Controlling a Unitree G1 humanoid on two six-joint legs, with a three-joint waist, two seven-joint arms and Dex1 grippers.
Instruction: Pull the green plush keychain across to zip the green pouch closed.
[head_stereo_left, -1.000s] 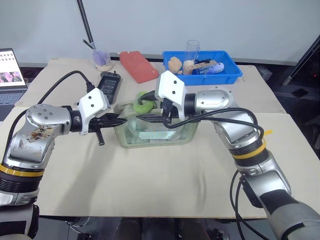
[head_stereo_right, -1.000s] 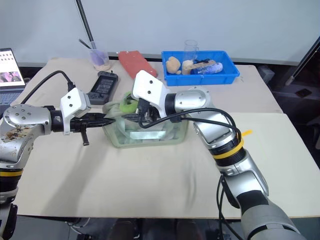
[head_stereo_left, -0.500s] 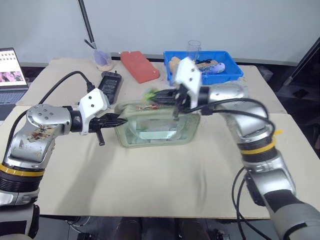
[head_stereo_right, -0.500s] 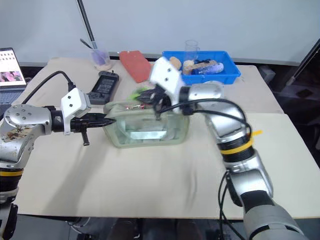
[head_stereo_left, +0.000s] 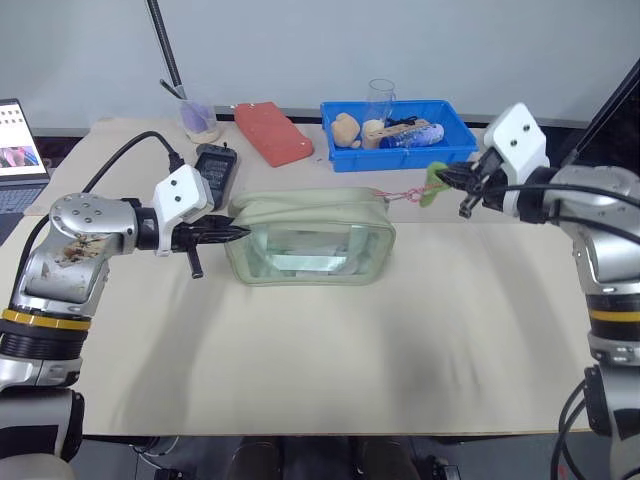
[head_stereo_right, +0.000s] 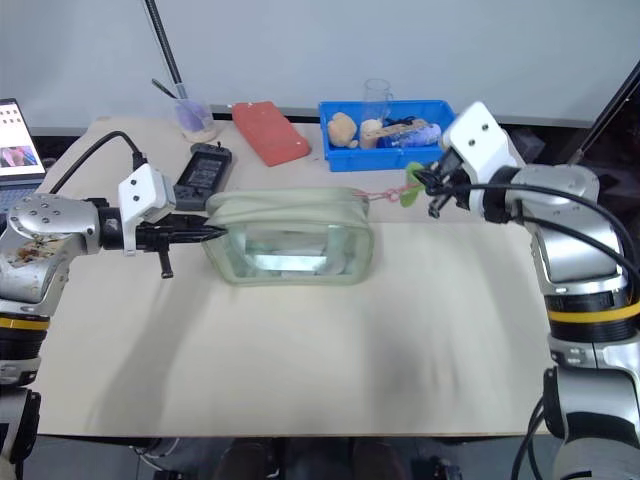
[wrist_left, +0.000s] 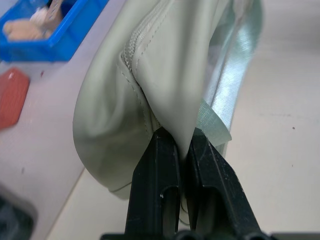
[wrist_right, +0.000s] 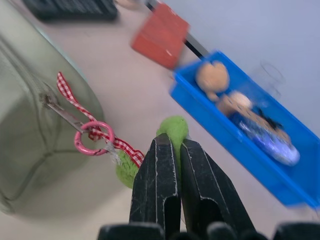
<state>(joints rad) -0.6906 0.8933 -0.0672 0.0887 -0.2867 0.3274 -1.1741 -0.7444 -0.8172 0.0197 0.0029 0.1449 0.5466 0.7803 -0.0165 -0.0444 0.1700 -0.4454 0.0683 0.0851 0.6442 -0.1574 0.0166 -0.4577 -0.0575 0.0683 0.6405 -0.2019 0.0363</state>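
My right gripper (head_stereo_left: 447, 179) pinches the green plush keychain (wrist_right: 172, 131) beyond the green pouch (head_stereo_left: 310, 236)'s right end, cord taut along its zipper line; my left gripper (head_stereo_left: 238, 233) clamps the pouch's opposite end, anchoring it.

lab: laptop (head_stereo_left: 20, 140) beside cluttered test table (head_stereo_left: 330, 370)

One green pouch (head_stereo_left: 310, 235), one green plush keychain (head_stereo_left: 434, 185), one blue tray (head_stereo_left: 400, 148), one red case (head_stereo_left: 273, 133), two clear cups (head_stereo_left: 380, 100), on one worktop (head_stereo_left: 330, 350), one laptop beside it
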